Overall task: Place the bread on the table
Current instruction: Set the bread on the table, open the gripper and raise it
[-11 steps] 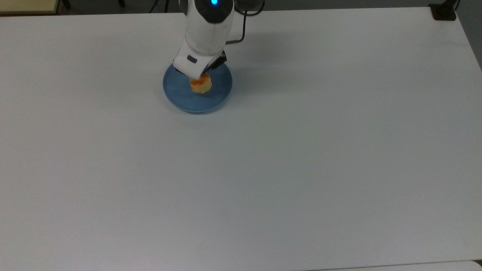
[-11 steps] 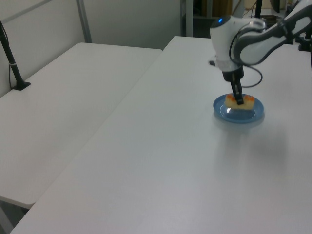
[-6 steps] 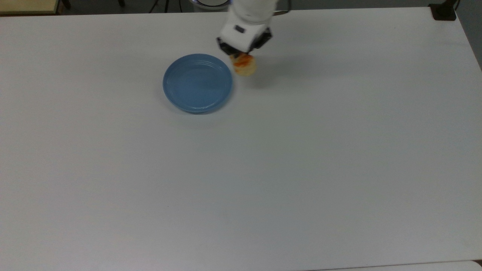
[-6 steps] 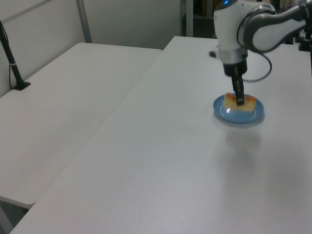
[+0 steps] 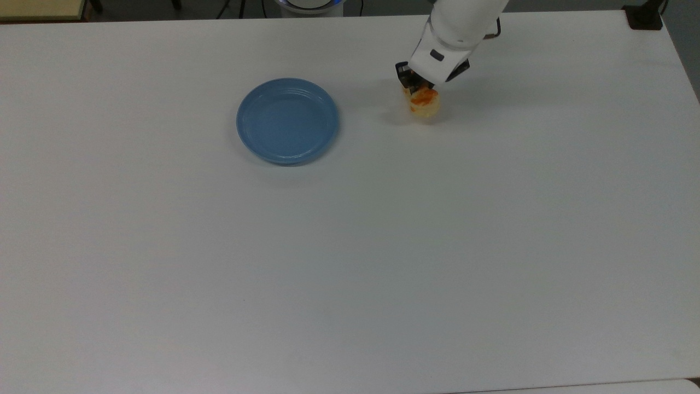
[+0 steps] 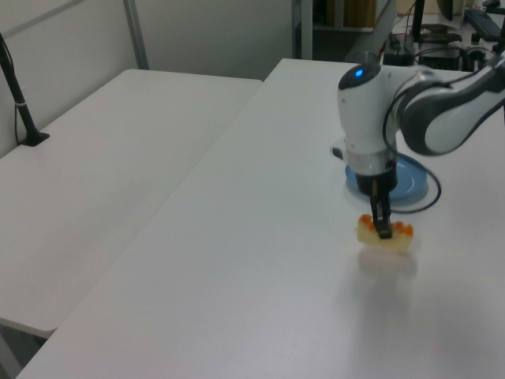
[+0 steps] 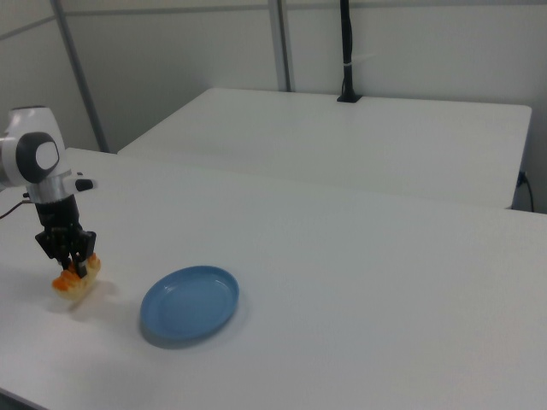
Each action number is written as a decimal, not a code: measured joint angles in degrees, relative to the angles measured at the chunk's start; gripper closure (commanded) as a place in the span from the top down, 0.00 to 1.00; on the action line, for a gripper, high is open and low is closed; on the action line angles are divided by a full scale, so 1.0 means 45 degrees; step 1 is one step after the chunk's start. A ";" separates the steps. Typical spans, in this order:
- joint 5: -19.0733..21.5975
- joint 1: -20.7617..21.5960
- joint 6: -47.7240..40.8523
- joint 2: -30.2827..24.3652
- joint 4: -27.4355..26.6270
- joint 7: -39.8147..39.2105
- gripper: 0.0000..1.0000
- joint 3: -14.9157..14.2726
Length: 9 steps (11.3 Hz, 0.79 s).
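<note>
I've got the tool [image 6: 383, 230] clamped on the bread [image 6: 386, 234], which sits right under it, low over the counter [image 5: 383, 246], plate [image 5: 287, 120] off beside.

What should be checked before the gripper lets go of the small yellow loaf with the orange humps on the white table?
1. Small pale-yellow bread piece with orange-brown humps held by the black two-finger gripper: ok, the fingers clamp its middle in the left view.
2. Bread clear of the round blue plate: ok, it is well to the top view's right of the plate.
3. Bare white tabletop beneath the bread: ok.
4. Bread resting on the table: no; it is still held up off it.
5. Bread upright, humps on top: ok in the left view.
</note>
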 measured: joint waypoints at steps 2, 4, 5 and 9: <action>0.0000 0.0132 0.0580 0.0609 0.0022 0.0408 1.00 0.0000; 0.0000 0.0162 0.0588 0.0695 0.0070 0.0443 1.00 0.0058; 0.0000 0.0158 0.0513 0.0646 0.0184 0.0510 1.00 0.0068; -0.0077 -0.1775 -0.1786 -0.0987 0.1895 0.0360 1.00 0.0536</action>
